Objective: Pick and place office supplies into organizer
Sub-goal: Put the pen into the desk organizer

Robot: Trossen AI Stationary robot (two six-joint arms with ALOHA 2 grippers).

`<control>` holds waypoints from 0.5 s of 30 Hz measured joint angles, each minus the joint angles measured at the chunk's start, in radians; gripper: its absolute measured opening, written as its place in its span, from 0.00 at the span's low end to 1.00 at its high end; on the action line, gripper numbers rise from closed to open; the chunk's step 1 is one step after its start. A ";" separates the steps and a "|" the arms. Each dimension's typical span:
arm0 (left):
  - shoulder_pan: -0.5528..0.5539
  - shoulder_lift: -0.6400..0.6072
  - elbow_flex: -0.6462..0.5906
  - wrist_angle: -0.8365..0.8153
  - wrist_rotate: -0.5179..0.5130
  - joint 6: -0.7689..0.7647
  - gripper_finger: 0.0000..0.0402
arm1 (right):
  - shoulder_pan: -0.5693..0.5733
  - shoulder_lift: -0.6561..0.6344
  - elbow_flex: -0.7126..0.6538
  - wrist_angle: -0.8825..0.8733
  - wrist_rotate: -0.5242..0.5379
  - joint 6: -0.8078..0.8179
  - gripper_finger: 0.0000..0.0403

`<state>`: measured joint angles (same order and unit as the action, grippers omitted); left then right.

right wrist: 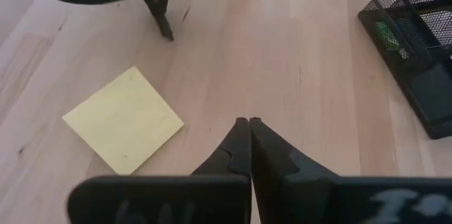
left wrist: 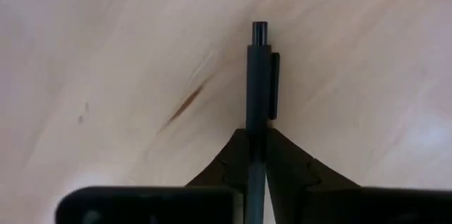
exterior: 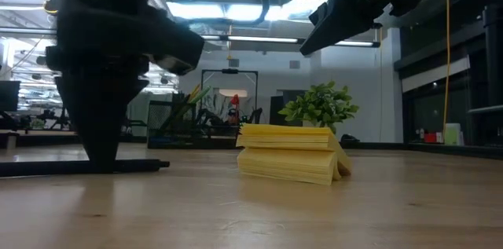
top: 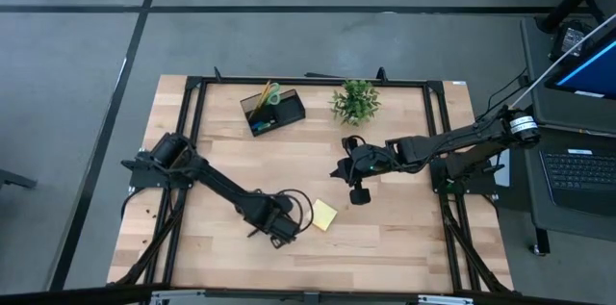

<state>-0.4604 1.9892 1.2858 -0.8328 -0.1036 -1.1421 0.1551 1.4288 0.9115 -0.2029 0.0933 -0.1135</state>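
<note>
here, pen pinched at the front of the desk

my left pincer (left wrist: 258,155) is down at the desk (top: 404,247), near its front edge, and its two fingers are closed on a black pen (left wrist: 257,83). in my left wrist view the pen runs straight out between the fingertips, its clip and push-button end pointing away from me, over bare wood. in the low view the pen (exterior: 118,166) lies flat along the desk under my arm.

just beside that pincer, on the side toward my right arm, lies the yellow sticky-note pad (top: 323,214), apart from my fingers.

my right pincer (right wrist: 248,146) hangs above the middle of the desk with its fingers pressed together, holding nothing.

the organizer (top: 272,113) stands at the far side of the desk, well apart from both pincers, with green-handled scissors (top: 273,93) sticking up from it. a small potted plant (top: 355,100) stands near it.
</note>
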 joint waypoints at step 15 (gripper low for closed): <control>-0.021 -0.134 0.134 -0.293 -0.432 0.179 0.06 | 0.000 0.000 0.000 -0.026 0.001 -0.026 0.00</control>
<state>-0.4818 1.8554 1.4193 -1.1254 -0.5360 -0.9627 0.1551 1.4288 0.9115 -0.2290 0.0944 -0.1398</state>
